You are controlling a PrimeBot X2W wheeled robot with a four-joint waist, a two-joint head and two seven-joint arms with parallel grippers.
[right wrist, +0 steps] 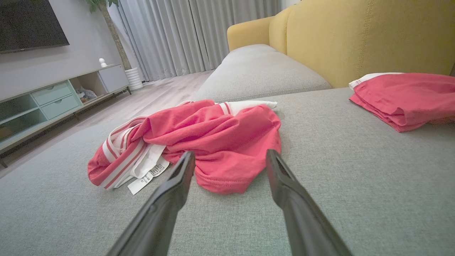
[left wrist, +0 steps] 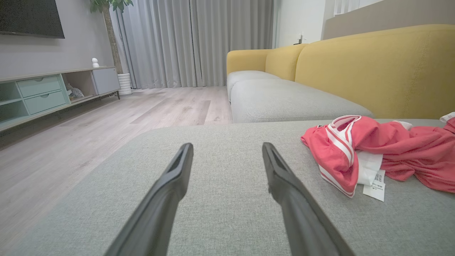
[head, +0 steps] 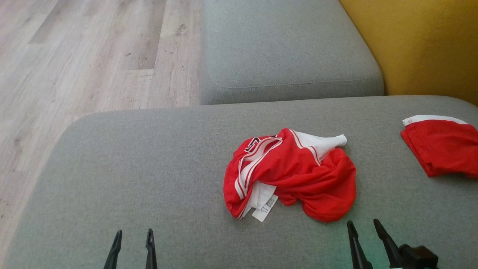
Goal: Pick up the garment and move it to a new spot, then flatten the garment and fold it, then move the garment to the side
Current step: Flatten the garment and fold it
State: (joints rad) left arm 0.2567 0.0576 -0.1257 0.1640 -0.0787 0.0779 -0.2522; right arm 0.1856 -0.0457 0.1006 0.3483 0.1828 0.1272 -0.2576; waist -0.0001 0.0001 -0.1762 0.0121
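Lower left of the head view: left pincer (head: 134,233), jaws wide, empty, above bare grey cushion (head: 130,157). Centre: garment (head: 289,173), red with white stripes, crumpled in a heap, label (head: 265,209) at its lower left. Lower right: right pincer (head: 363,222), jaws wide, empty, just short of the near hem. Far right: folded red piece (head: 442,147), well apart. Advice: pinch the near hem deeply, clear of the label, then lift straight.
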